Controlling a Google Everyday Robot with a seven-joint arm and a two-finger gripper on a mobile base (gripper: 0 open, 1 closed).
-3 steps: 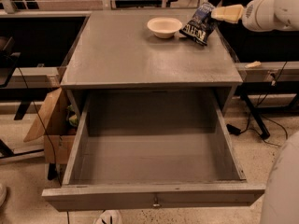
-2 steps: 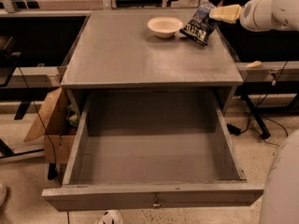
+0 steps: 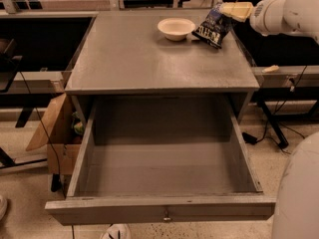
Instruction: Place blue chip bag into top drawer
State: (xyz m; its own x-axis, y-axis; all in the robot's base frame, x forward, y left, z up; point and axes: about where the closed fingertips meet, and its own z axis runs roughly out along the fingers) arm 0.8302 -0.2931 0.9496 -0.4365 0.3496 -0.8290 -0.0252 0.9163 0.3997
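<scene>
The blue chip bag (image 3: 213, 27) is at the back right of the cabinet top, tilted, just right of the cream bowl (image 3: 176, 28). My gripper (image 3: 235, 10) reaches in from the right and is open at the bag's upper right corner, with the white arm behind it. The bag's lower edge is at or just above the top surface. The top drawer (image 3: 160, 209) is pulled fully out towards me. Its inside is bare, and its front panel has a small central knob.
The grey cabinet top (image 3: 149, 59) holds only the bowl and the bag. A cardboard box (image 3: 55, 138) stands on the floor left of the drawer. Cables and a desk leg (image 3: 271, 126) are to the right. A white part of my body (image 3: 299, 193) fills the lower right.
The gripper has shifted slightly to the left. The drawer, bag and bowl have not moved.
</scene>
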